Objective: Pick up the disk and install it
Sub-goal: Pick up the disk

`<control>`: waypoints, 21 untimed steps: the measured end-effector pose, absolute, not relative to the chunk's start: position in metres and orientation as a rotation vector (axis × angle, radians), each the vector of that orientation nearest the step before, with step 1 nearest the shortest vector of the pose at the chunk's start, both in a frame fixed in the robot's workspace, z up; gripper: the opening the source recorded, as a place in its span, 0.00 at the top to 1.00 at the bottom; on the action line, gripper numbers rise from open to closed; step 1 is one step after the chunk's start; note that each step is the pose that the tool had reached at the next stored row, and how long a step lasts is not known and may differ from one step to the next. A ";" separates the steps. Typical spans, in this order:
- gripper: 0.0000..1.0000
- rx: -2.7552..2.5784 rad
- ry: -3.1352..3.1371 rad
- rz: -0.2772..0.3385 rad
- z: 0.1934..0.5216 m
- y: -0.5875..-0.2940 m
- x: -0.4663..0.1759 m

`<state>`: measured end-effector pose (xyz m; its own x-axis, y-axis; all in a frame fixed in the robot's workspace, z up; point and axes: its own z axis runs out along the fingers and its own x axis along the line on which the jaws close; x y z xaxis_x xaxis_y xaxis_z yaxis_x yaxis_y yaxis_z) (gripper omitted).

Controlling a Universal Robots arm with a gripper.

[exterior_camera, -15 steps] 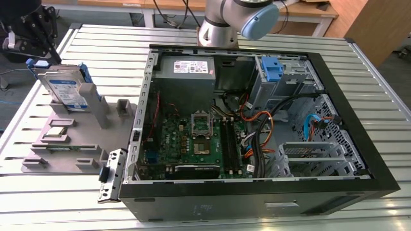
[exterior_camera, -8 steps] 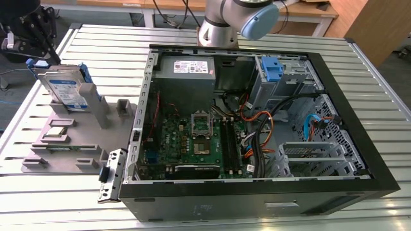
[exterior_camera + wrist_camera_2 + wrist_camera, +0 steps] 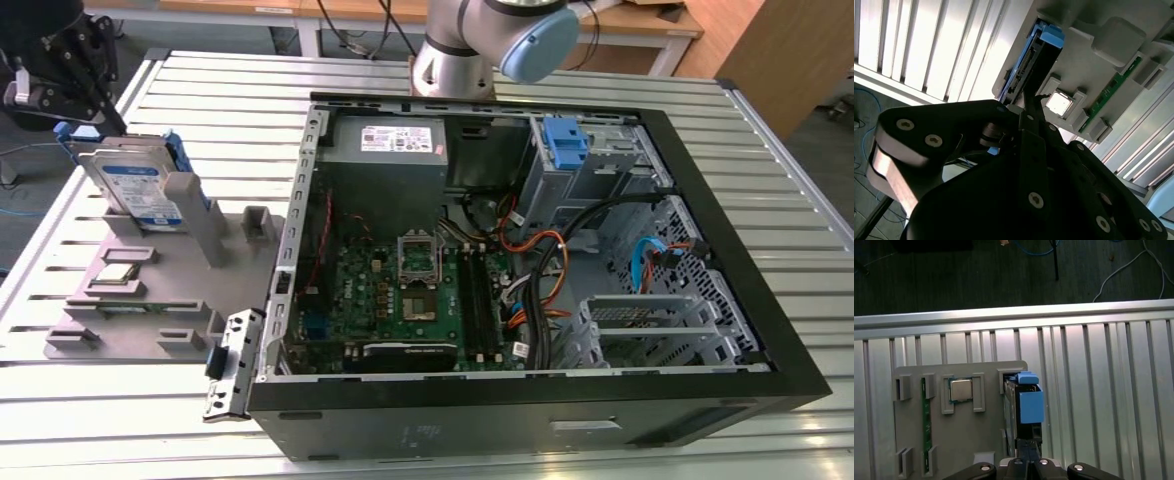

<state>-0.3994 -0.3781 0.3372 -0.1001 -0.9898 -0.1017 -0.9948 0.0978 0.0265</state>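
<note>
Hovering at pick | gripper right at the top edge of the disk; jaws together, holding nothing | disk stands on edge in the grey holder, at the exterior view's left of the open case | best: centre across the blue rails, stay square.

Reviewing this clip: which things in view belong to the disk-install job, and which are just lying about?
Job: disk standing in the grey holder; end effector close to it; open computer case.
Lying about: processor chip; green memory stick, both in the same holder.
</note>
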 end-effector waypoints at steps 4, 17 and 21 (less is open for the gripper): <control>0.90 -2.067 2.283 0.134 0.337 -0.378 -0.400; 0.90 -2.067 2.283 0.134 0.340 -0.378 -0.400; 0.89 -2.067 2.283 0.134 0.340 -0.378 -0.400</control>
